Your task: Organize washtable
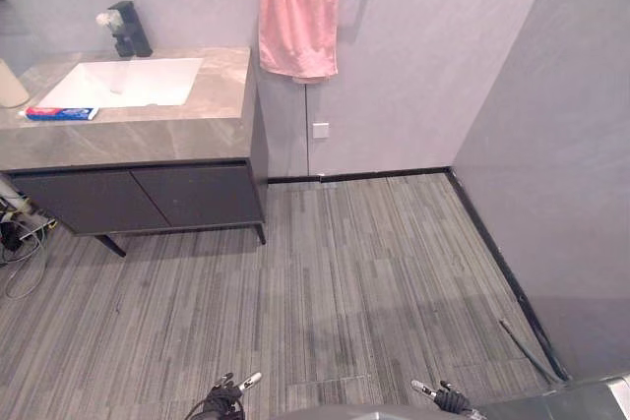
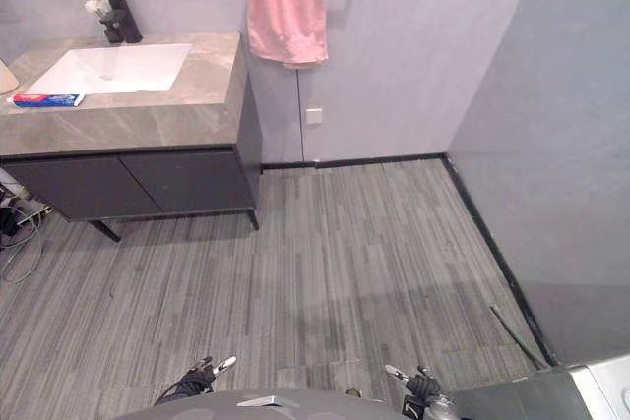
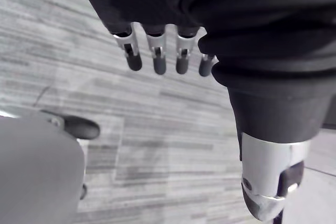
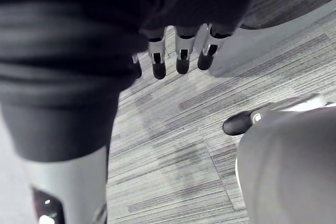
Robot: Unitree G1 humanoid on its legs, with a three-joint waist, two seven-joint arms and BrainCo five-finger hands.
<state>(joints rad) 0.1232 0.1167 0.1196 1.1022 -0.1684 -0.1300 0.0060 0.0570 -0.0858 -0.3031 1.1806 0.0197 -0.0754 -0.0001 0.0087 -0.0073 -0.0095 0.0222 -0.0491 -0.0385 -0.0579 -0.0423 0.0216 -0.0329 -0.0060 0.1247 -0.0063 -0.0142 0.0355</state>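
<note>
Bathroom with a grey plank floor (image 1: pixel 345 282) and grey walls. Far ahead and to the left of the left hand we saw the washtable (image 1: pixel 148 130), with a toothpaste tube (image 1: pixel 61 113) lying just in front of its white sink (image 1: pixel 128 83) and a black faucet (image 1: pixel 128 29) behind. The left hand (image 1: pixel 224 398) hung low over the floor, fingers straight, apart and empty. A pink towel (image 1: pixel 298 25) hung on the wall far ahead. The right hand (image 1: pixel 451 400) hung likewise, fingers relaxed, holding nothing.
</note>
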